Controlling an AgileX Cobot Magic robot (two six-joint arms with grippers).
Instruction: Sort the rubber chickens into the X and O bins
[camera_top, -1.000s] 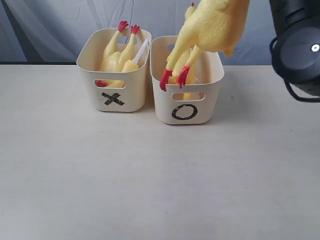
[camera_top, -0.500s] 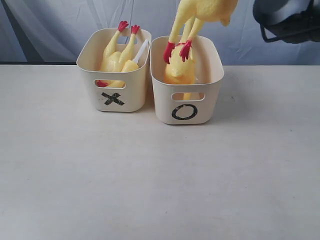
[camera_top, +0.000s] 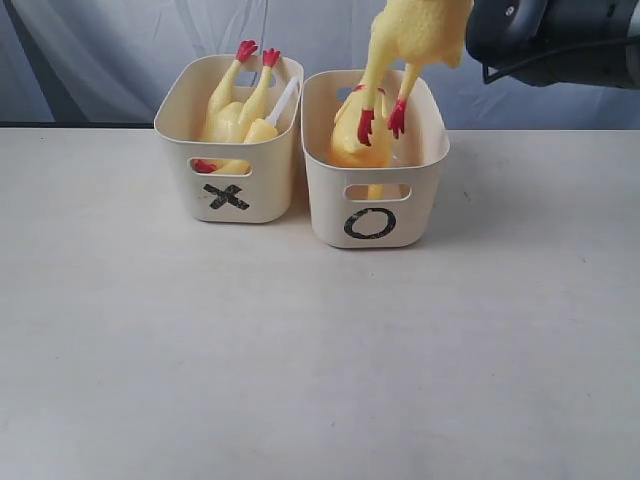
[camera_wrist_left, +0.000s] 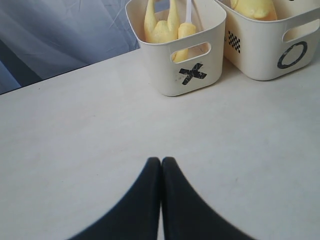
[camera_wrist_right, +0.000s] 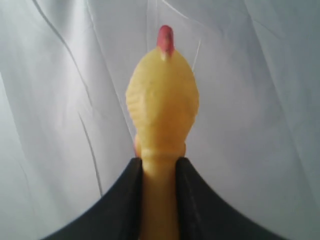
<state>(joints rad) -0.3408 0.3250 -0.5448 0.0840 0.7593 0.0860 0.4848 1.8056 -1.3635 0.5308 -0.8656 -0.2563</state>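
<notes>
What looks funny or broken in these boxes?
In the X bin, a chicken lies upside down, red feet poking above the rim, with a white tube leaning beside it. A second chicken dangles from the right gripper above the O bin.

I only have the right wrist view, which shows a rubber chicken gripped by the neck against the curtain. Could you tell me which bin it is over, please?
Observer: The held chicken hangs over the O bin, its red feet dangling above the opening.
Operator: Thank you. Is that bin empty?
Observer: No, another yellow chicken lies in it, right beneath those feet.
Operator: And where is the left gripper, please?
Observer: The left gripper is shut and holds nothing, over bare table in front of the X bin.
</notes>
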